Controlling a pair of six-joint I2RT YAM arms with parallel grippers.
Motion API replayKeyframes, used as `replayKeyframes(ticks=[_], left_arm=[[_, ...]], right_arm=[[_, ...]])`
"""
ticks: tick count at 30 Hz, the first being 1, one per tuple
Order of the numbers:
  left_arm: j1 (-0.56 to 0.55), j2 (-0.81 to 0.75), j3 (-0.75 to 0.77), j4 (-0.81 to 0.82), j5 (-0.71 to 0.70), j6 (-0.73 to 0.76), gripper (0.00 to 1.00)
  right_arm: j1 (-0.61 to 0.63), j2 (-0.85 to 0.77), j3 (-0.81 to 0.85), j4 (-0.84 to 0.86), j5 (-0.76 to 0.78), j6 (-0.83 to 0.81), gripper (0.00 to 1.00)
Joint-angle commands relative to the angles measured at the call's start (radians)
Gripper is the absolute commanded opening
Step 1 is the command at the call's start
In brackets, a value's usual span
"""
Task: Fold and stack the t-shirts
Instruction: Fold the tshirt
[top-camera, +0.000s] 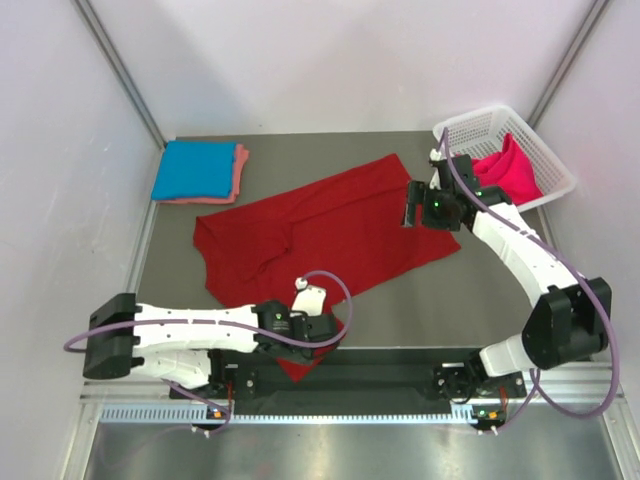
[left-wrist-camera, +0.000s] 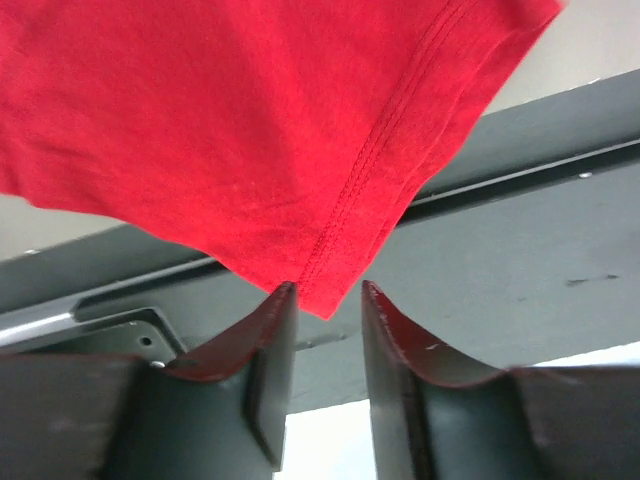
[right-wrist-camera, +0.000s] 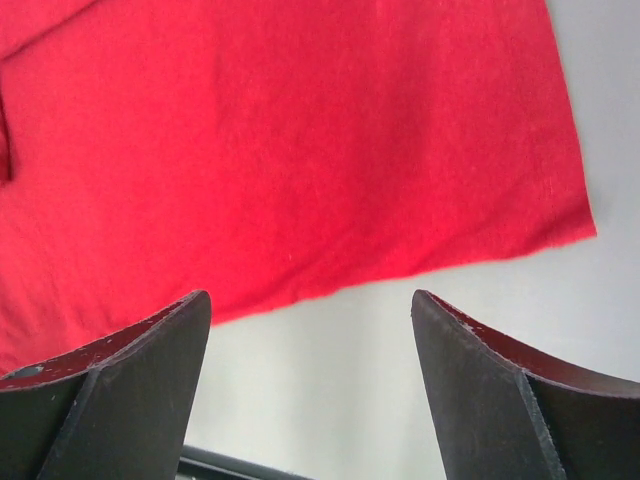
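Observation:
The dark red t-shirt (top-camera: 330, 225) lies spread across the middle of the table, and one corner hangs over the near edge. My left gripper (top-camera: 335, 330) is at that near edge. In the left wrist view its jaws (left-wrist-camera: 328, 285) stand narrowly apart, with the shirt's stitched corner (left-wrist-camera: 325, 300) just past the tips and not pinched. My right gripper (top-camera: 412, 212) hovers wide open (right-wrist-camera: 310, 295) over the red shirt's (right-wrist-camera: 280, 140) right end. The folded bright blue t-shirt (top-camera: 195, 168) rests on the salmon pink one (top-camera: 241, 165) at the back left. The hot pink t-shirt (top-camera: 505, 170) sits in the basket.
A white lattice basket (top-camera: 470, 125) stands at the back right corner. A black rail (top-camera: 400, 372) with the arm bases runs along the near edge. White walls close in the grey table (top-camera: 480, 280) on both sides and at the back.

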Motion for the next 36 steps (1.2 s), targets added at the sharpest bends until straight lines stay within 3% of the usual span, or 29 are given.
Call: replayKeyframes(ticks=[1,11,36], left_arm=[[-0.023,0.007,-0.041,0.059,0.023,-0.099,0.36],[-0.071,0.031,-0.112,0.129,0.158,-0.173,0.39],[-0.068,0.021,-0.185,0.08,0.083,-0.224,0.4]], right_arm=[[0.014,-0.102,-0.025,0.022,0.007,-0.024,0.82],[0.013,-0.158,-0.154,0.053,0.004,-0.028,0.83],[0.014,-0.173,-0.198,0.077,-0.001,-0.03,0.83]])
